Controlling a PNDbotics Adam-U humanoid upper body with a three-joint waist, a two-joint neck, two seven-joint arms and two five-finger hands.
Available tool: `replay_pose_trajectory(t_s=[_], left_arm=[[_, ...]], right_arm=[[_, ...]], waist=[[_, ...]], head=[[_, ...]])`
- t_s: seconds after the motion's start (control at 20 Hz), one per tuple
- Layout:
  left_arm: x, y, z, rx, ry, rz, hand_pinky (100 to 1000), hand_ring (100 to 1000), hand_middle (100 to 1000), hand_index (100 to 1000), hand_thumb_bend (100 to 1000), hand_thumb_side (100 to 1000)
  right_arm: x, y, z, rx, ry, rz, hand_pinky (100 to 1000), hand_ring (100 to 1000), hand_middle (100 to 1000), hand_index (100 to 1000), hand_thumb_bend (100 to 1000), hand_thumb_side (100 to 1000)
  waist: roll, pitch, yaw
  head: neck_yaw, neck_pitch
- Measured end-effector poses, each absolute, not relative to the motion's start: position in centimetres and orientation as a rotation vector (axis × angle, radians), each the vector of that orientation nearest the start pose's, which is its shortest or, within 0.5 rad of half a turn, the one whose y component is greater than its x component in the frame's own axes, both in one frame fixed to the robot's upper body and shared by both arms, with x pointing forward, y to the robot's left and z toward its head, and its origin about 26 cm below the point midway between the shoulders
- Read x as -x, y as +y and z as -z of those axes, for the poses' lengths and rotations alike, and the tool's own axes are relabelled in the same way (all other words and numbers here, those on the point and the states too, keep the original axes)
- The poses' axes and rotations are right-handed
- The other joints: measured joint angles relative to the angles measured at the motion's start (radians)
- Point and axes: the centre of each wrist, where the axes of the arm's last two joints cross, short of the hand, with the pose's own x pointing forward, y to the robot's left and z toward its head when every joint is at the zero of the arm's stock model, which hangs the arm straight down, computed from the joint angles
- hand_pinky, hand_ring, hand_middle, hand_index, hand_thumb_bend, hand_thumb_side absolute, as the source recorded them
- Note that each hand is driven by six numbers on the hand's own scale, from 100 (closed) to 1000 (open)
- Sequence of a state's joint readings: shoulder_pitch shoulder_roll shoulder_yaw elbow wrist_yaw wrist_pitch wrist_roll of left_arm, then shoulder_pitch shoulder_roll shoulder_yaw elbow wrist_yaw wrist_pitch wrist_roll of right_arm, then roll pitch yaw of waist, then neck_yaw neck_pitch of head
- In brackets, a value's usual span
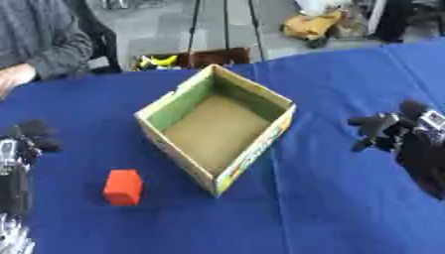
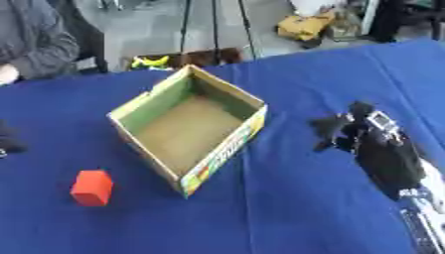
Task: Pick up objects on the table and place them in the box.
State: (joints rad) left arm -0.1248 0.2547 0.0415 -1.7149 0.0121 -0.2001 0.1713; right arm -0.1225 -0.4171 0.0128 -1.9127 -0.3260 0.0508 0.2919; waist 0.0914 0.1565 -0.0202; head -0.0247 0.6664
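Likely light and stiff, the red block [image 1: 122,187] beside the box [image 1: 157,110] invited a side-face grip, while the right hand [image 2: 340,130] hung open, holding nothing.

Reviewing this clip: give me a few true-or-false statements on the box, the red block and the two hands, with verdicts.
1. The red block lies inside the box. False: it sits on the blue table, to the box's left.
2. The box is open and holds nothing. True.
3. The right hand grips the block. False: it holds nothing, right of the box.
4. The left hand shows at the left edge, apart from the block. True.
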Motion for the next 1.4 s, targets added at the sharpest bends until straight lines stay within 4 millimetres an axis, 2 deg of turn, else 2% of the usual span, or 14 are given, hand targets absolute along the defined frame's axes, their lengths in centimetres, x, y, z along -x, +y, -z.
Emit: replay_pose_trajectory(t_s=[0.4,0.65,0.75,0.8,0.85,0.9,1.05,1.15,1.2,1.4], left_arm=[[-30.4,29.5,-7.8,-0.285,-2.050,0.062,613,556,579,761,121,971],[-30.8,29.7,-8.4,-0.304,-2.051,0.117,619,565,592,769,100,888],[-31.1,30.0,-9.1,-0.340,-2.043,0.207,633,585,617,784,100,843],[-31.5,30.3,-9.6,-0.365,-2.031,0.279,648,599,634,800,100,788],[-31.8,30.5,-10.1,-0.388,-2.015,0.362,649,600,635,802,100,780],[-32.1,30.7,-10.6,-0.410,-1.994,0.446,659,610,649,816,100,715],[-33.2,31.3,-12.1,-0.472,-1.904,0.715,672,624,669,829,101,615],[-33.8,31.5,-13.2,-0.507,-1.838,0.886,679,633,678,834,197,569],[-34.1,31.5,-13.7,-0.520,-1.807,0.965,684,641,686,839,275,548],[-35.0,31.0,-15.2,-0.545,-1.689,1.234,693,656,699,843,442,589]], right_arm=[[-28.8,-29.6,-13.9,-0.255,-1.901,-0.501,597,853,550,540,100,969],[-28.8,-29.6,-13.9,-0.255,-1.900,-0.500,597,853,550,540,100,969],[-28.8,-29.6,-13.9,-0.255,-1.900,-0.500,597,852,551,540,100,969],[-28.8,-29.6,-13.9,-0.255,-1.900,-0.500,597,853,551,540,100,969],[-28.8,-29.6,-13.9,-0.255,-1.900,-0.501,597,853,551,540,100,968],[-28.8,-29.6,-13.9,-0.255,-1.899,-0.501,597,852,550,540,100,969],[-28.8,-29.6,-13.9,-0.256,-1.899,-0.501,597,853,550,539,100,970],[-28.8,-29.6,-13.9,-0.257,-1.897,-0.502,597,852,550,540,100,970],[-28.8,-29.6,-13.9,-0.257,-1.897,-0.502,597,852,550,540,100,969],[-28.8,-29.5,-13.9,-0.262,-1.893,-0.506,597,852,550,539,100,969]], waist=[[0.000,0.000,0.001],[0.000,0.000,0.001],[0.000,-0.001,0.000],[0.000,-0.002,0.000],[0.000,-0.003,-0.001],[0.000,-0.003,-0.003],[0.001,-0.003,-0.007],[0.001,-0.004,-0.012],[0.001,-0.004,-0.013],[0.001,-0.006,-0.018]], head=[[-0.003,0.000],[-0.003,-0.001],[-0.003,-0.001],[-0.003,-0.002],[-0.003,-0.004],[-0.003,-0.006],[-0.003,-0.010],[-0.003,-0.013],[-0.003,-0.015],[-0.004,-0.018]])
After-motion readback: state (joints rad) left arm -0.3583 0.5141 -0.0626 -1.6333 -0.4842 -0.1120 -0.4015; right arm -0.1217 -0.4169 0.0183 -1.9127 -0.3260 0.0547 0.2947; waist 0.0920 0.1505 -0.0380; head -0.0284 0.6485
